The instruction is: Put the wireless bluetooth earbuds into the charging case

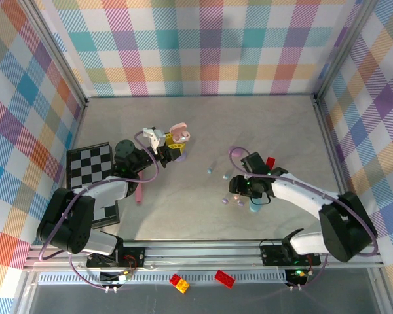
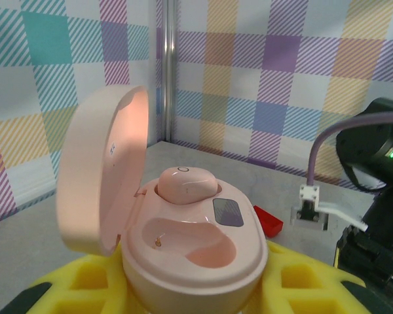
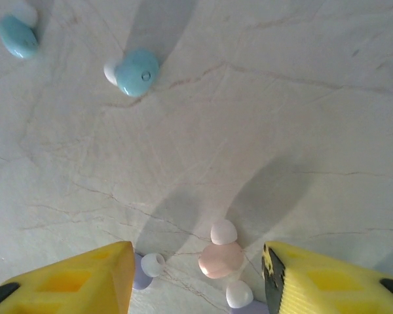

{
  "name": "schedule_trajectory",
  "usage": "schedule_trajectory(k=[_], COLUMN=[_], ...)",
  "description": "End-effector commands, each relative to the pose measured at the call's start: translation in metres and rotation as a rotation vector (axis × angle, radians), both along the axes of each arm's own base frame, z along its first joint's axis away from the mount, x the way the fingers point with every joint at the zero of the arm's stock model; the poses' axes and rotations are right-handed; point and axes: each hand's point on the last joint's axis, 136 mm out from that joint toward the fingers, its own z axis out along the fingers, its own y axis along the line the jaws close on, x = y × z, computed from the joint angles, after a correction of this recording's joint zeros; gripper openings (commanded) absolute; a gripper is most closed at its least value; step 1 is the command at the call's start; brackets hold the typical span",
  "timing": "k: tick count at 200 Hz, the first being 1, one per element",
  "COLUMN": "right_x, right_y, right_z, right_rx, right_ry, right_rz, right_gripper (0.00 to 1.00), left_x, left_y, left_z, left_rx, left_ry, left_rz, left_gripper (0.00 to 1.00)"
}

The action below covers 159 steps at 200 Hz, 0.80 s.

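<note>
My left gripper (image 2: 193,291) is shut on a pink charging case (image 2: 196,252), its yellow fingers (image 2: 78,281) on either side of the base. The lid (image 2: 98,170) stands open to the left. One pink earbud (image 2: 187,185) sits in the far socket; the near socket (image 2: 190,241) is bare. From above, the case (image 1: 179,135) is held up left of centre. My right gripper (image 3: 198,261) hangs open over the table, a pink earbud (image 3: 221,258) lying between its fingers. Lavender earbuds (image 3: 146,267) (image 3: 239,296) lie beside each finger. Two teal earbuds (image 3: 136,70) (image 3: 18,36) lie farther off.
A red brick (image 1: 270,162) lies behind the right arm, and a teal object (image 1: 253,208) lies just beside the right gripper (image 1: 236,194). A checkered board (image 1: 90,163) and a long pink stick (image 1: 139,191) lie by the left arm. Patterned walls enclose the table.
</note>
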Motion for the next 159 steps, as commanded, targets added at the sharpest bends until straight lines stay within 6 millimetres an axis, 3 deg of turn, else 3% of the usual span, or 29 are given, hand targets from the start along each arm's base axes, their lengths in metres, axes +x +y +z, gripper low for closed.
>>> schedule_trajectory(k=[1,72,159], right_x=[0.001,-0.014,-0.029], right_y=[0.016,0.025,0.045], right_z=[0.004,-0.012,-0.013], right_rx=[0.050,0.056,0.104], right_ry=[0.020,0.116,0.157], right_rz=[0.067,0.108,0.123], right_gripper=[0.55,0.57,0.57], left_x=[-0.002,-0.002,0.003], left_y=[0.004,0.004,0.003], left_z=[0.012,0.011,0.012], left_rx=[-0.025,-0.023,-0.026], left_ry=[-0.046,-0.049,-0.046], left_rz=[-0.003,0.003,0.001], left_gripper=[0.33,0.33,0.33])
